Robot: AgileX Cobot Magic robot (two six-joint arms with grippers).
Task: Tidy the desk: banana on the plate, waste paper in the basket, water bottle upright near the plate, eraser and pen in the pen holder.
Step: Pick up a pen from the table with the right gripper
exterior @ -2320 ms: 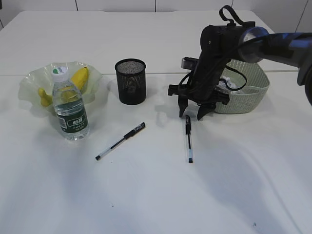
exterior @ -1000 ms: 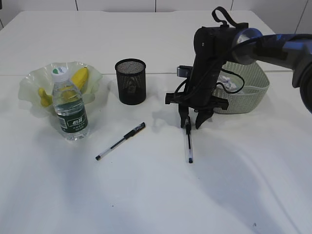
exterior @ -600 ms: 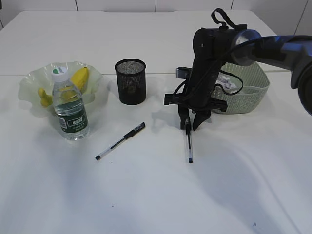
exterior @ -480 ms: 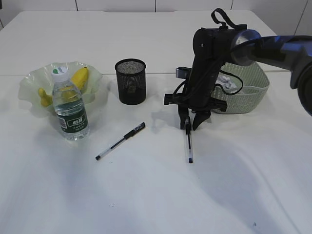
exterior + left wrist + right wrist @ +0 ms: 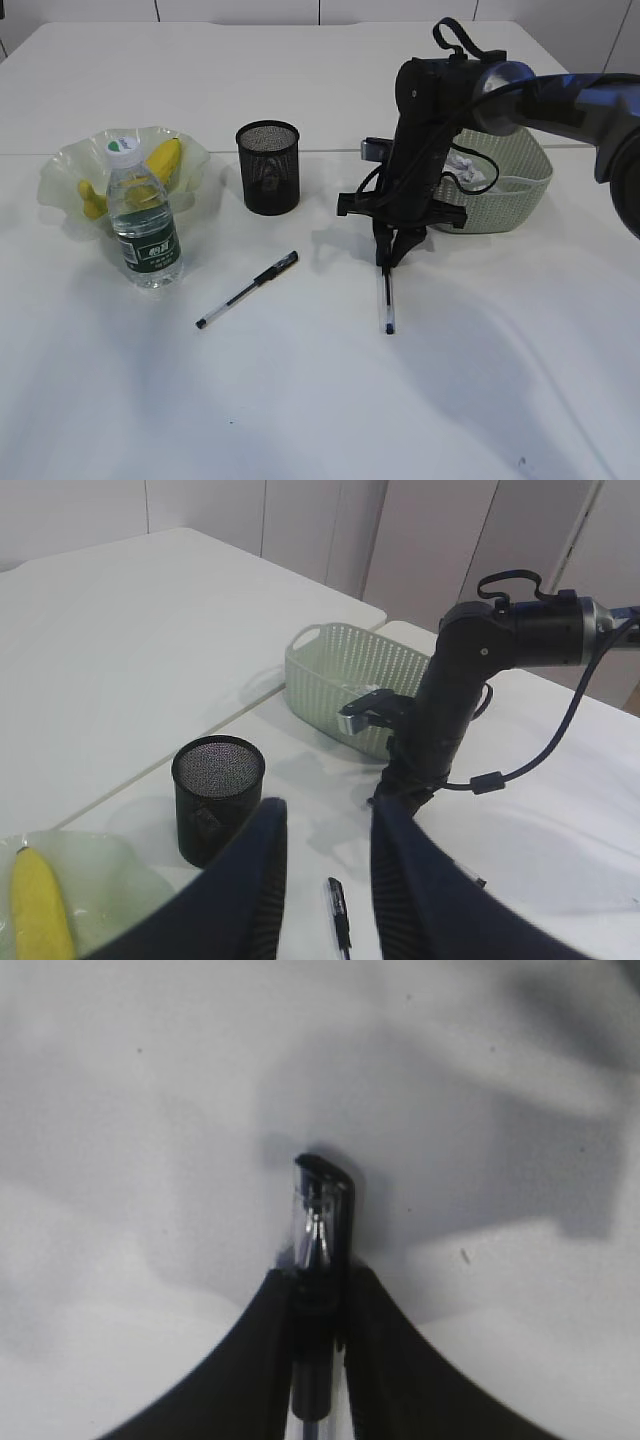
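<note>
I had the right gripper point(image 5: 388, 262) down on the table to the right of the mesh pen holder point(image 5: 268, 167), its jaws pinching the capped end of a ballpoint pen point(image 5: 386, 297) lying there. My left gripper point(image 5: 320, 880) hung above, jaws parted, holding nothing. A second pen point(image 5: 247, 289) lay nearer the holder's front.

White table point(image 5: 300, 400); black mesh pen holder point(image 5: 268, 167); pale green woven basket point(image 5: 515, 180) with white crumpled paper point(image 5: 462, 165) inside. Yellow banana point(image 5: 165, 160) on translucent pale green plate point(image 5: 60, 170); clear bottle point(image 5: 143, 215), white cap, dark green label. Both pens point(image 5: 247, 290) point(image 5: 387, 298) clear-barrelled with black caps; right arm point(image 5: 425, 130) black.
</note>
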